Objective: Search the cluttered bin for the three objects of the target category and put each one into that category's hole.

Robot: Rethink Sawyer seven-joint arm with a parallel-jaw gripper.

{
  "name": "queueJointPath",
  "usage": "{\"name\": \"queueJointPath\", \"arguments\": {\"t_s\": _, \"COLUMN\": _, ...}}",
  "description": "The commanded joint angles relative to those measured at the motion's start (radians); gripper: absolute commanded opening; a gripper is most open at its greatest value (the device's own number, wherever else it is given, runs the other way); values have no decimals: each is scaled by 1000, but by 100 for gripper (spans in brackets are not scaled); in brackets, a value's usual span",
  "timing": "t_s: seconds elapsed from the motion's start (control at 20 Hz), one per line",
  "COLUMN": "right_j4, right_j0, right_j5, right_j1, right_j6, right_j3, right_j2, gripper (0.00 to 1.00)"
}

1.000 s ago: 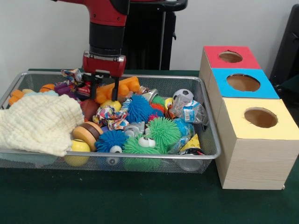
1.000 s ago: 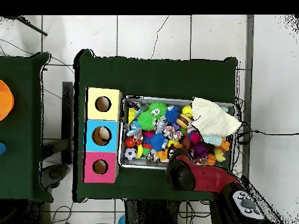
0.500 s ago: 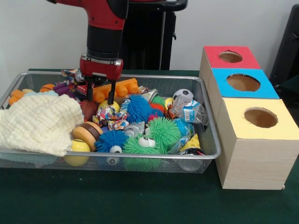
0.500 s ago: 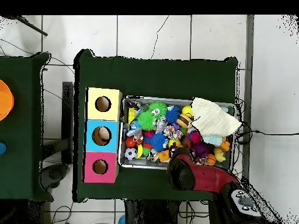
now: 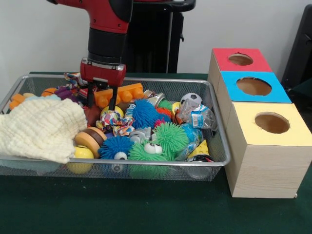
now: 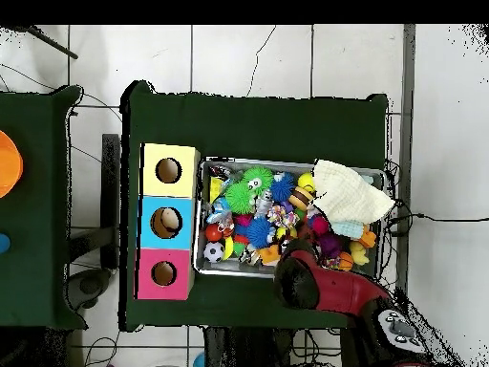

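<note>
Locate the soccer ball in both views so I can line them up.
Front view: the soccer ball sits at the bin's far right, behind a crinkled clear wrapper, nearest the red-topped box.
Overhead view: the soccer ball is in the bin's lower-left corner, beside the red-topped box.
Shared landmark: the cream cloth, at the bin end opposite the ball.

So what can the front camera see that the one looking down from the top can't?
Only the front view shows the gripper with its fingers apart, hanging over the toys, plus the bin's mesh front wall. Only the overhead view shows the tiled floor and a second table. Both show the bin, the cream cloth and the three boxes.
</note>
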Motion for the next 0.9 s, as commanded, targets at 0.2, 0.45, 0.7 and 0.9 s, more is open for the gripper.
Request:
{"name": "queueJointPath", "arguments": {"t_s": 0.2, "right_j4": 41, "right_j0": 7, "right_j5": 4, "right_j1": 81, "right_j6": 141, "right_j3": -89, "right_j2": 29, "gripper": 100}}
{"name": "queueJointPath", "arguments": {"t_s": 0.45, "right_j4": 55, "right_j0": 8, "right_j5": 42, "right_j1": 48, "right_j6": 139, "right_j3": -81, "right_j2": 46, "gripper": 100}}
{"name": "queueJointPath", "arguments": {"t_s": 0.7, "right_j4": 63, "right_j0": 0, "right_j5": 107, "right_j1": 11, "right_j6": 117, "right_j3": -89, "right_j2": 79, "gripper": 100}}
{"name": "queueJointPath", "arguments": {"t_s": 0.9, "right_j4": 74, "right_j0": -15, "right_j5": 148, "right_j1": -5, "right_j6": 105, "right_j3": -102, "right_j2": 110, "gripper": 100}}
